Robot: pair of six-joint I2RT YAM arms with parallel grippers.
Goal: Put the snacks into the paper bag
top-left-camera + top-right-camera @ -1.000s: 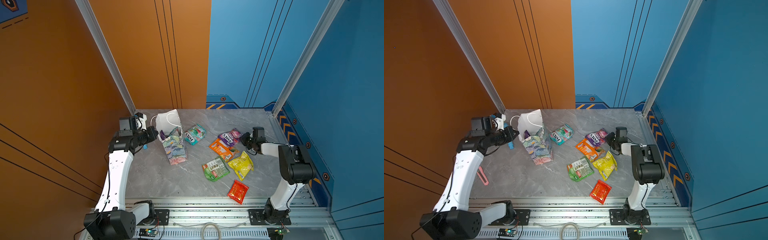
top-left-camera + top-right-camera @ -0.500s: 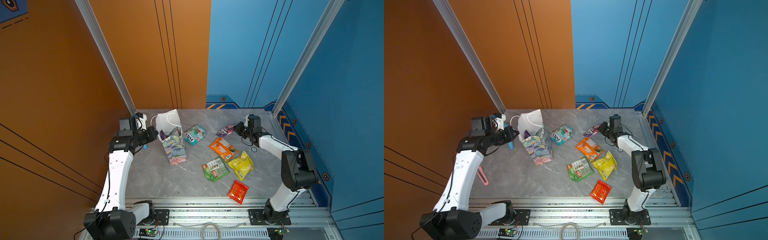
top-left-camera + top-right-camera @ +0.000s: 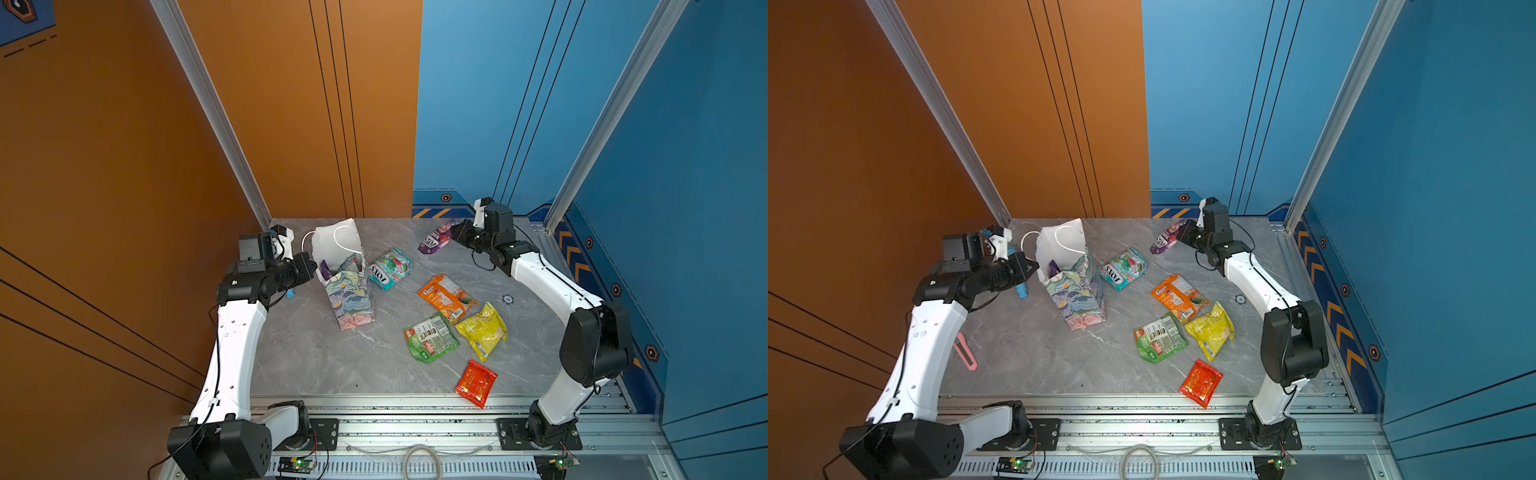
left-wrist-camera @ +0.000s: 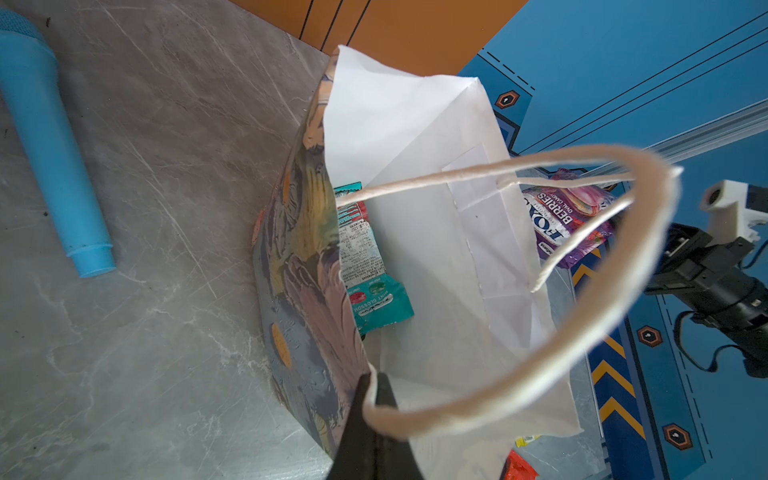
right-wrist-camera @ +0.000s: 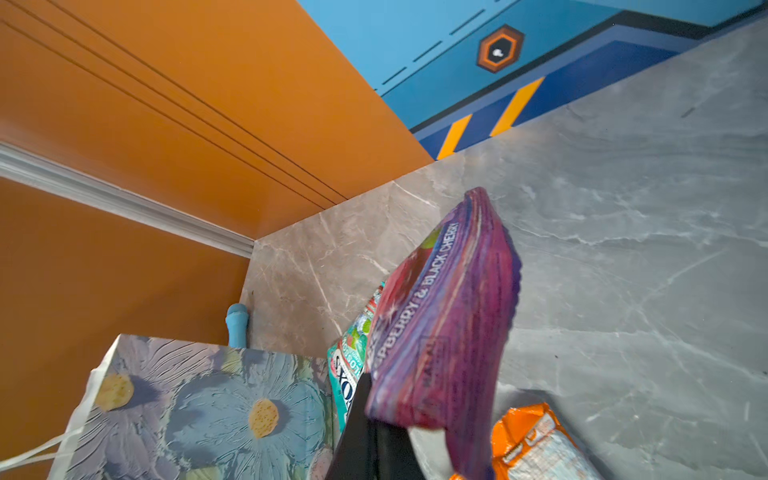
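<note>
Purple packet [image 3: 434, 241] is clamped in the closed right end effector [image 3: 455, 230], well right of the paper bag [image 3: 351, 295] and pointing toward it; the bag's rim is pinched by the closed left end effector [image 4: 373, 381].

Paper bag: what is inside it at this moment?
A teal packet stands against the flowered wall inside the paper bag; a top view shows a purple packet tip too. The walls hide the bottom.
</note>
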